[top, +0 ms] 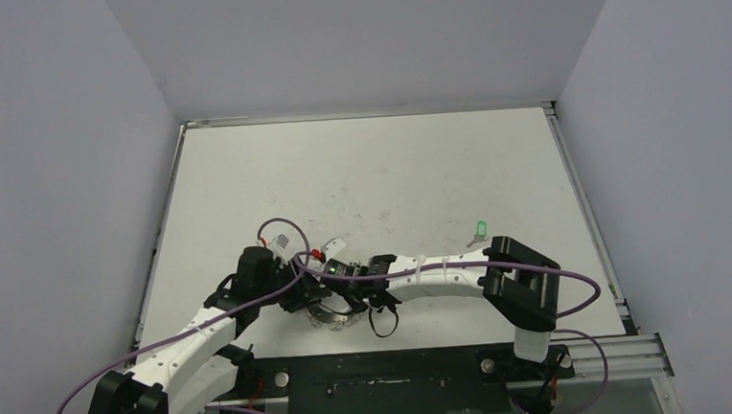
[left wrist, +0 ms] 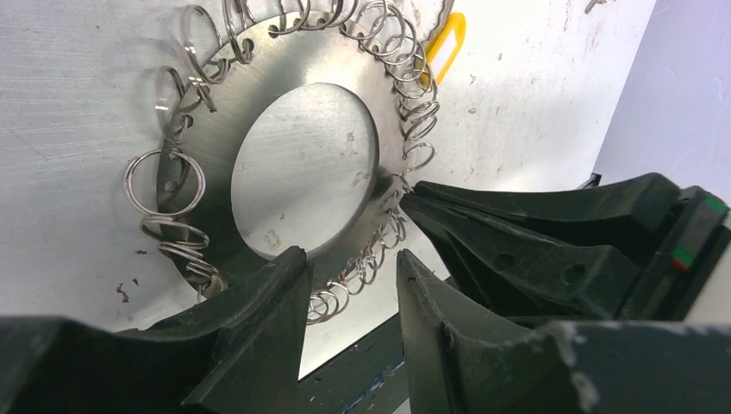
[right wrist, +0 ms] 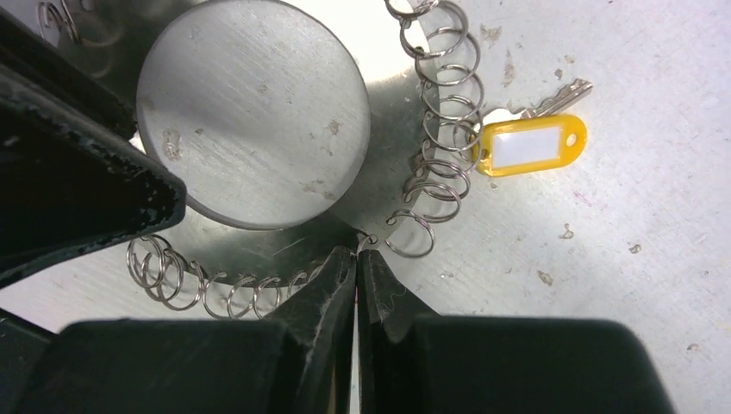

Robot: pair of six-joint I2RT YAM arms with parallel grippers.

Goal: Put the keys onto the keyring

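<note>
The keyring (left wrist: 215, 129) is a flat silvery ring fringed with wire loops, lying on the white table near the front edge (top: 335, 316). My left gripper (left wrist: 349, 259) straddles its band, one finger at the edge of the centre hole and the other outside the loops, not holding it. My right gripper (right wrist: 356, 254) is shut on one small wire loop (right wrist: 367, 242) at the rim. A key with a yellow tag (right wrist: 530, 145) lies against the loops on the ring's far side, its metal blade (right wrist: 560, 97) pointing away. The green key (top: 480, 227) lies alone on the table to the right.
The dark front rail (top: 382, 374) of the table runs just in front of both grippers. White walls enclose the table on the left, back and right. Purple cables (top: 277, 227) loop over the arms.
</note>
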